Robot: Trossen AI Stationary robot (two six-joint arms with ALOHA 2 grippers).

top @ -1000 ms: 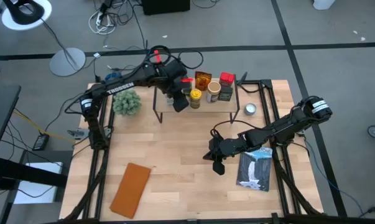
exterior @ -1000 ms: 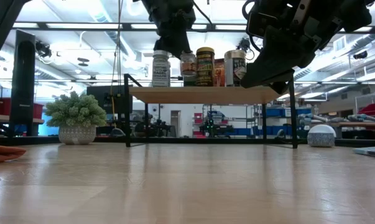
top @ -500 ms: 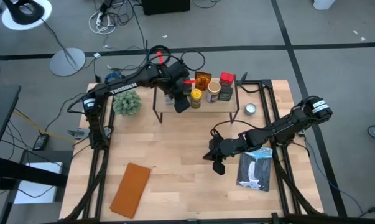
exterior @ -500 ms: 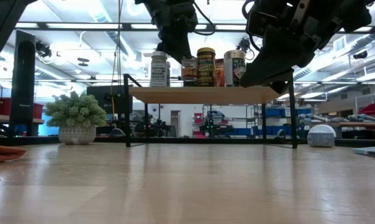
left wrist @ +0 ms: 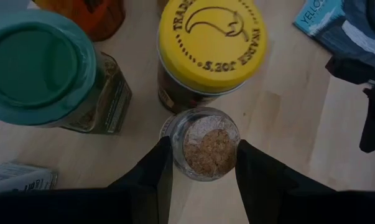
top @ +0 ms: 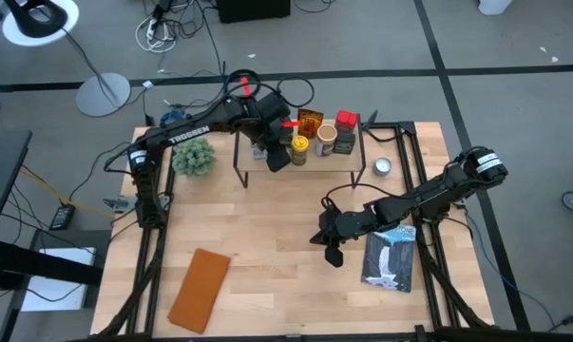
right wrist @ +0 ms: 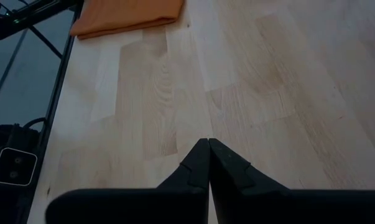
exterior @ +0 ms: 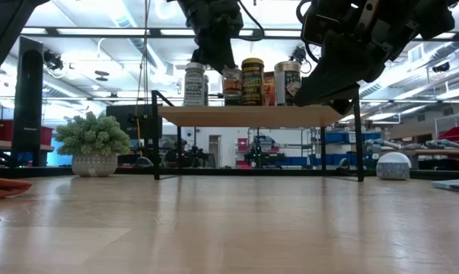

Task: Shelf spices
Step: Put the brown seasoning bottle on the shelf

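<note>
Left claw [left wrist: 203,163]: I have it clenched on a small clear jar [left wrist: 207,143] with tan granules showing through its top, one finger on each side, held from above so I can lower it straight down without knocking the neighbours.
Jar position: over the shelf [top: 343,155] near its front left part, just beside the yellow-lidded jar [left wrist: 211,43] and near the green-lidded jar [left wrist: 41,65]. I cannot tell from the low view whether its base already touches the plank.
Shelf contents: in the high view the amber packet [top: 310,122], red box [top: 347,120], dark tin [top: 344,142] and tan-lidded jar [top: 326,137] stand grouped toward the right, while the left part also holds a white-labelled bottle.
Right claw [right wrist: 208,163]: fingers pressed together, grasping nothing, parked low over the bare worktop [top: 267,237] beside the blue-and-white book [top: 391,258], well apart from the shelf so it stays out of the left arm's way.
Also out: a small round tin [top: 382,167] sits on the worktop right of the shelf; I judge it may be left to shelve.
Next, as I judge it: settle the jar, then release.
</note>
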